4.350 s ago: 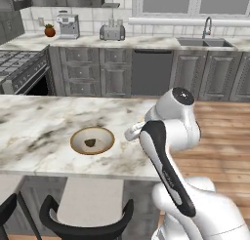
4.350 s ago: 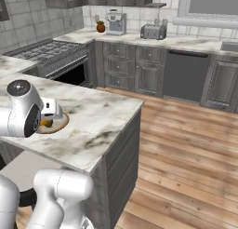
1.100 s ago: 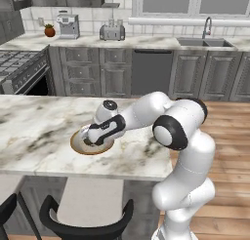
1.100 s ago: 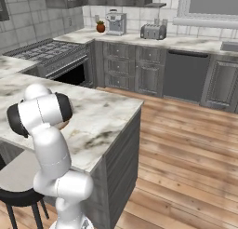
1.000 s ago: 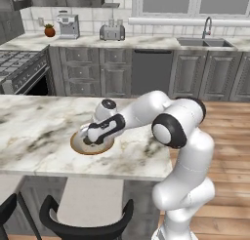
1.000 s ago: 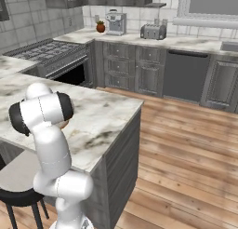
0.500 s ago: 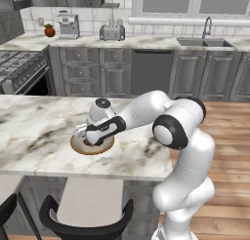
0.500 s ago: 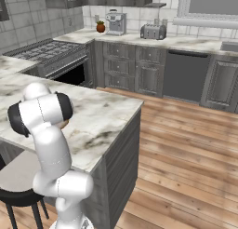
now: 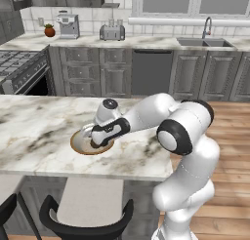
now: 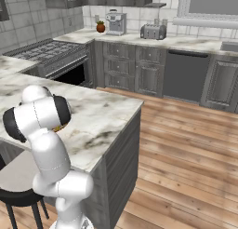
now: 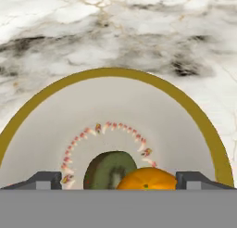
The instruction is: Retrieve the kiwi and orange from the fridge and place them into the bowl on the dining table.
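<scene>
In your left base view, the arm reaches from the lower right toward nine o'clock and bends down over the bowl [image 9: 78,145], which sits on the dining table [image 9: 39,131] a little left of centre. The gripper [image 9: 93,140] hangs inside the bowl's rim; the hand covers the bowl's middle, so you cannot see the fruit from here. On the far counter at eleven o'clock stand a coffee machine [image 9: 67,26] and a toaster [image 9: 112,32], with a reddish fruit [image 9: 49,30] just beside the machine.

In your right base view, the arm's white shoulder fills the nine o'clock side and hides the hand. The dining table's marbled top runs out toward three o'clock to its corner above the wood floor [image 10: 186,158].

In your hand view, the bowl's tan rim arcs overhead from nine to three o'clock. At six o'clock the kiwi [image 11: 106,169] and the orange [image 11: 147,180] lie touching on the pale bottom, kiwi to the left. The two fingertips [image 11: 44,180] stand wide apart, one on either side of the fruit, gripping nothing.
</scene>
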You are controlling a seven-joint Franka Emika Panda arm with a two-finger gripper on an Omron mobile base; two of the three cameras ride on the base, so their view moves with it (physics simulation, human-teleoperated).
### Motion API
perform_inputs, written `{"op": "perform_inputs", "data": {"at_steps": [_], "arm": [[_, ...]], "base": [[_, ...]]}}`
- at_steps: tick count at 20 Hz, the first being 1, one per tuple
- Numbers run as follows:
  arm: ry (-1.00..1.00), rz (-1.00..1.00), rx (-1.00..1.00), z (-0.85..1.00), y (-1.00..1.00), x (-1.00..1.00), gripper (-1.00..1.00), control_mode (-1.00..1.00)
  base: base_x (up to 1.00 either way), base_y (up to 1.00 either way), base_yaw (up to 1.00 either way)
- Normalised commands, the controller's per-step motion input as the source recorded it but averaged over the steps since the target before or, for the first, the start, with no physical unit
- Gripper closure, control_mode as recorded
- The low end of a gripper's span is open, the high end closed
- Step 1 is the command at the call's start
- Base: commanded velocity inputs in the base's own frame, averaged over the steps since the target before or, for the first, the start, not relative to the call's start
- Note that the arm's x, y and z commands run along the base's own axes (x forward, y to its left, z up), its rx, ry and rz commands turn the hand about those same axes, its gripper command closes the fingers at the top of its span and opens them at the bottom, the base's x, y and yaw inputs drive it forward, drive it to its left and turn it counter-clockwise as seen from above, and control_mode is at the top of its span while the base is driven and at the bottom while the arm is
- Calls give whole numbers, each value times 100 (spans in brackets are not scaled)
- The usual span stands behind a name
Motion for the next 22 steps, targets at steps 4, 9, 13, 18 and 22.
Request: {"op": "perform_inputs", "data": {"at_steps": [4, 9, 13, 18, 22], "arm": [[0, 0, 0, 90, 0, -5, -100, -100], [-6, 0, 0, 100, -5, -60, -100, -100], [-20, 0, 0, 100, -40, -100, -100, -100], [-14, -1, 1, 100, -76, -98, -100, -100], [-9, -1, 4, 95, -80, -87, -100, -100]], "base": [[0, 0, 0], [0, 0, 0], [0, 0, 0], [0, 0, 0], [0, 0, 0]]}}
